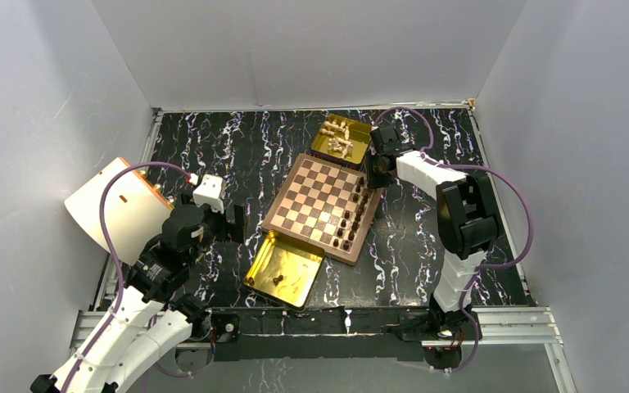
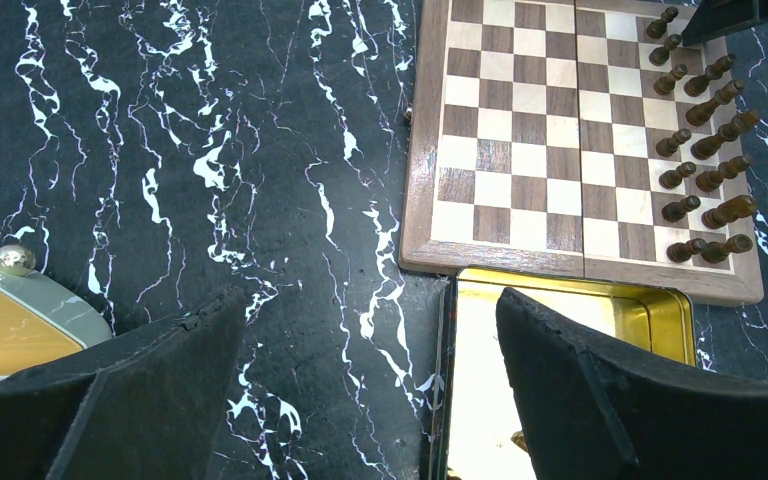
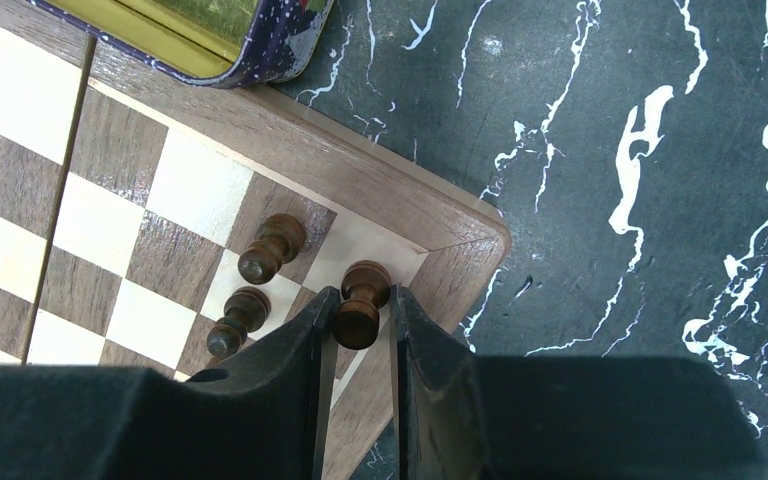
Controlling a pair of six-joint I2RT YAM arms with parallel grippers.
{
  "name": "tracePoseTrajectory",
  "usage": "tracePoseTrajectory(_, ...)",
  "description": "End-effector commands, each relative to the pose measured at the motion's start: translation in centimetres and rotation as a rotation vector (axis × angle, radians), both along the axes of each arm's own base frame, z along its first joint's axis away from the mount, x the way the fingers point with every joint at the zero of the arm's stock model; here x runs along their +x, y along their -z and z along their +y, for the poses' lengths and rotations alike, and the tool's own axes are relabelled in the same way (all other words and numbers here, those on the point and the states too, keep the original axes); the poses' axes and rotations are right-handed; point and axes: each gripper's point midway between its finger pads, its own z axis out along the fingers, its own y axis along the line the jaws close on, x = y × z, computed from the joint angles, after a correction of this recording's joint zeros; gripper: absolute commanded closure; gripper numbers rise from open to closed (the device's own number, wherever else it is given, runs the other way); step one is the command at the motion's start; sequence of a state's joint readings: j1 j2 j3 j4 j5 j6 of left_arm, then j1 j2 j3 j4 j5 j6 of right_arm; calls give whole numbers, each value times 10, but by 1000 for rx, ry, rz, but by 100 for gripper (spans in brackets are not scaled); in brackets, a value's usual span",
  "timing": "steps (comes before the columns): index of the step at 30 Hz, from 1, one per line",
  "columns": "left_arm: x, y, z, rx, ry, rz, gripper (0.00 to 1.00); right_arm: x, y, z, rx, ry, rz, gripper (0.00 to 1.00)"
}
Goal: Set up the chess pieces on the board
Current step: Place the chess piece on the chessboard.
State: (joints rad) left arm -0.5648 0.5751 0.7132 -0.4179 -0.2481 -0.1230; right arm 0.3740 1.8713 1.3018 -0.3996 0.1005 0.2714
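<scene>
Overhead, the board [image 1: 315, 201] is seen lying askew on the black marbled desk [image 1: 205, 143], with the dark chess pieces [image 1: 350, 223] lined up in two rows along its right-hand edge. A near gold tray [image 1: 299, 260] is set against the board's near edge, and a far gold tray [image 1: 361, 131], in which cream pieces [image 1: 340, 142] are heaped, is set at its far corner. The right pincer [image 1: 374, 173] is lowered at the board's far right corner, while the left pincer [image 1: 235, 223] is held well above the desk, left of the board and clear of it. From the left wrist, the left pincer [image 2: 370, 305] is shown with its fingers [image 2: 160, 380] spread wide and nothing held between them; the board [image 2: 520, 130] is seen beyond them, the dark chess pieces [image 2: 705, 150] are ranged in two files at its far side, and the near gold tray [image 2: 600, 300] is seen butted against its rim. From the right wrist, the right pincer [image 3: 360, 312] is shown clamped on a corner piece [image 3: 361, 300], whose head is pinched between the two fingers [image 3: 295, 345] and whose base is seated on the pale corner square of the board [image 3: 420, 215]. Two neighbouring pieces [image 3: 272, 247] are stood on the squares just beside it, untouched, and a corner of the far gold tray [image 3: 260, 45] is seen overlapping the board's rim.
</scene>
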Motion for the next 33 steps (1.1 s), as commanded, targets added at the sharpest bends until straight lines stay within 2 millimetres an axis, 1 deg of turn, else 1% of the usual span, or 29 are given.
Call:
tracePoseTrajectory(1,3,-3,1,1,-5,-20,7,7,-4,7,31,2,-5,68)
tracePoseTrajectory(8,3,0,-5,1,22,-2,7,6,0,9,40,5,9,67)
tracePoseTrajectory(19,3,0,-5,0,23,-1,7,5,3,6,30,16,19,67)
tracePoseTrajectory(22,3,1,-5,1,19,2,7,6,-1,7,30,15,12,66)
tracePoseTrajectory(25,5,1,0,-15,-25,4,6,8,-7,6,28,20,3,61)
tracePoseTrajectory(32,6,5,9,-84,-148,33,3,14,-34,3,25,44,-51,58)
tracePoseTrajectory(33,5,6,10,-90,-160,46,5,14,-36,2,22,46,-56,58)
